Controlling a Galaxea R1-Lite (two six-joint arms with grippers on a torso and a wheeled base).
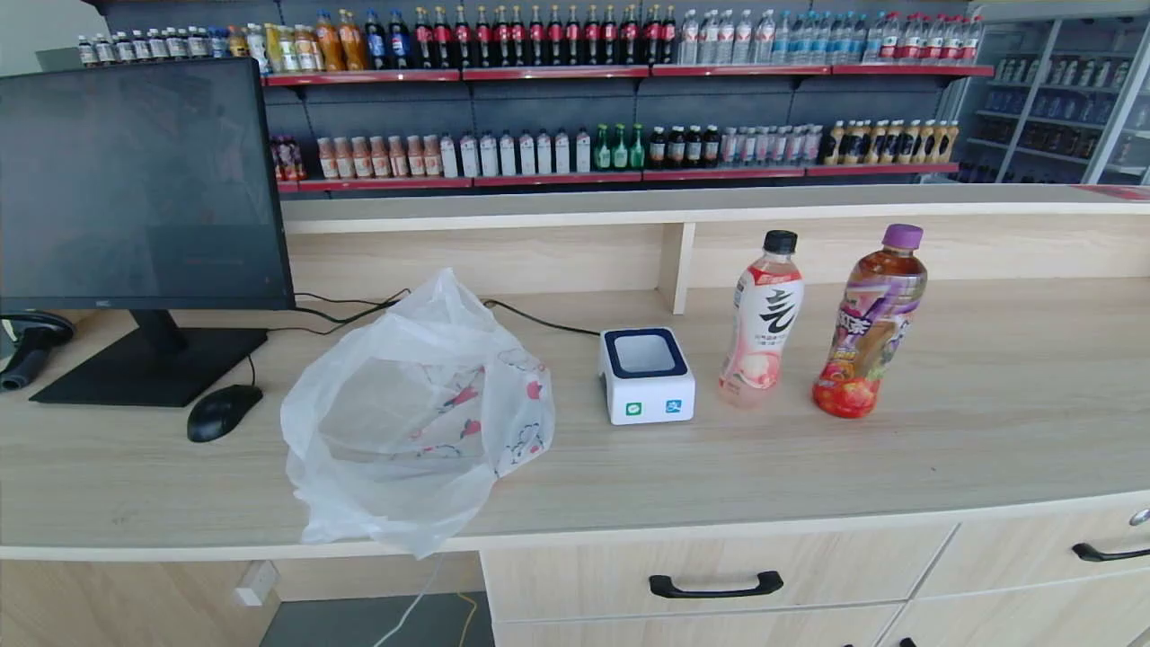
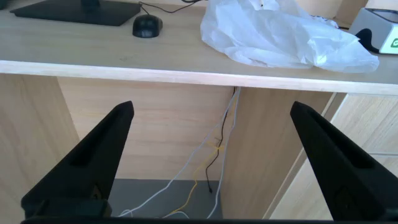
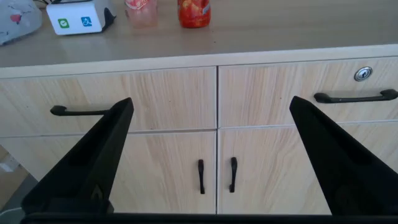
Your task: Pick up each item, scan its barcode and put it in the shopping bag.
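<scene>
Shopping bag [image 1: 418, 413]: translucent white plastic with a red print, mouth open, slumped on the near left part of the counter [image 1: 809, 449], its lower edge close to the near lip.
Scanner [image 1: 646, 375]: small white box with a dark-framed window on top, just right of the bag.
Pink bottle [image 1: 761, 319]: black cap, upright, right of the scanner.
Purple-capped bottle [image 1: 870, 323]: amber drink, upright, just beside the pink one, not touching.
Counter: pale wood, with a raised ledge along the far side and drawers with black handles [image 1: 715, 586] in its front.
Monitor [image 1: 135, 189]: dark screen, far left, with a mouse [image 1: 223, 411] near its stand.
Room: shelves [image 1: 629, 72] of bottled drinks along the far wall; a glass-door cooler [image 1: 1051, 99] at far right.
Hard to make out: the bag's contents and the barcodes on both bottles. The right wrist view cuts both bottles off above their bases.
Left gripper [image 2: 211, 107]: fingers spread wide, holding nothing, below counter level, facing the cables under the bag.
Right gripper [image 3: 210, 101]: fingers spread wide, holding nothing, facing the drawers below the scanner and bottles.
</scene>
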